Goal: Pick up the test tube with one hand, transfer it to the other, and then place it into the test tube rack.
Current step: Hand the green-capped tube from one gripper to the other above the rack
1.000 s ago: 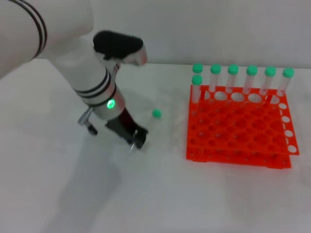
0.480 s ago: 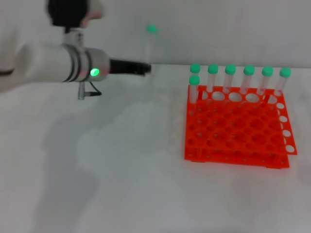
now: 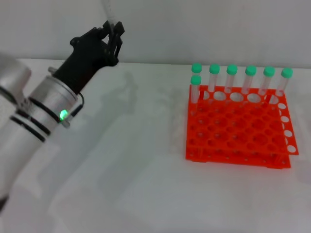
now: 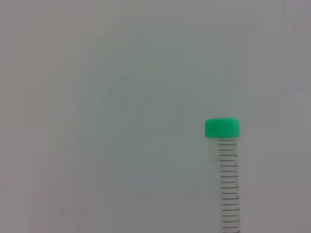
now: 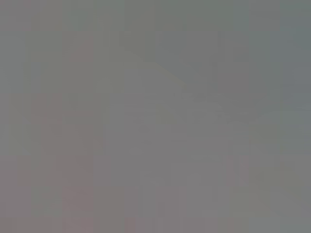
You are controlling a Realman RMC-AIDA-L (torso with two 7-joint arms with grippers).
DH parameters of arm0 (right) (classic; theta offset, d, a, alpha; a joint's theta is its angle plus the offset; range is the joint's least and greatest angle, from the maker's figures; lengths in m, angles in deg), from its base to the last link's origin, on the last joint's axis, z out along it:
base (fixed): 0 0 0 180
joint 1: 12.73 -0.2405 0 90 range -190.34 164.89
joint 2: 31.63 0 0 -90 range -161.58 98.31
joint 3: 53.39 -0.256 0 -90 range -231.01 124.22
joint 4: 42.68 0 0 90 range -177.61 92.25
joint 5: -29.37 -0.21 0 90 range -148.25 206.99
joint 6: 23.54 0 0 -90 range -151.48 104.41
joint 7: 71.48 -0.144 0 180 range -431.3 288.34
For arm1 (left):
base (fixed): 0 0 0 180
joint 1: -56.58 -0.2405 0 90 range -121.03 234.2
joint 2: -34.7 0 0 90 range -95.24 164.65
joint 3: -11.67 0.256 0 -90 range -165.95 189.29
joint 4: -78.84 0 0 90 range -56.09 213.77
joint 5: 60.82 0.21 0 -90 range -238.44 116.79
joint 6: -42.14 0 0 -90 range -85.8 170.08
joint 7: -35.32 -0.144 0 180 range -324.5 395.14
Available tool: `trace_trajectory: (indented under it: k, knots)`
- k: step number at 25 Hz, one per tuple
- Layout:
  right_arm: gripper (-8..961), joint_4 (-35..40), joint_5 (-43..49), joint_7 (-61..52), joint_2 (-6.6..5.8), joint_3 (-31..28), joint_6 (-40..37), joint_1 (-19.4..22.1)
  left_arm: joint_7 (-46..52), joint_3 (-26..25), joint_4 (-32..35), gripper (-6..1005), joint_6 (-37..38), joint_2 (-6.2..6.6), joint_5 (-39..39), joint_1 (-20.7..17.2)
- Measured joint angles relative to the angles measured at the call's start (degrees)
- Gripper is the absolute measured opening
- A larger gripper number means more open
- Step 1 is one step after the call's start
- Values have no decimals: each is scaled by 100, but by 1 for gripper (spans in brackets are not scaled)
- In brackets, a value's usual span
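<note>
From my head camera I see my left gripper [image 3: 112, 30] lifted high over the far left part of the white worktop [image 3: 136, 170], clenched on the test tube [image 3: 108, 12]. The tube stands nearly upright out of the gripper, and its upper end runs off the top edge of that view. My left wrist camera shows the same tube against a plain pale background: a clear barrel with fine black graduation marks, topped by its round green cap [image 4: 222, 127].

The orange-red rack [image 3: 236, 127] sits on the worktop to my right, well apart from the raised gripper. Six green-capped tubes [image 3: 250, 80] stand upright along its far row, and a seventh [image 3: 196, 88] stands just in front of the leftmost one, at the rack's left edge. The remaining holes that I can see hold nothing.

I cannot find my right gripper in any view; its wrist camera gives me only a featureless grey field.
</note>
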Motion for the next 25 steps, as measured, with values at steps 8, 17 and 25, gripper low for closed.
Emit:
trace_trajectory:
  k: [8, 17, 25]
  knots:
    - [828, 877, 874, -1730, -299, 972, 427, 327, -534, 11, 1220, 239, -210, -75, 516, -160]
    - [790, 1298, 2148, -2901, -598, 1051, 2143, 283, -398, 5, 2135, 252, -2323, -88, 1442, 560]
    - [757, 1717, 3031, -3579, -597, 1084, 2194, 85, -644, -49, 2107, 263, -2742, -100, 2705, 967]
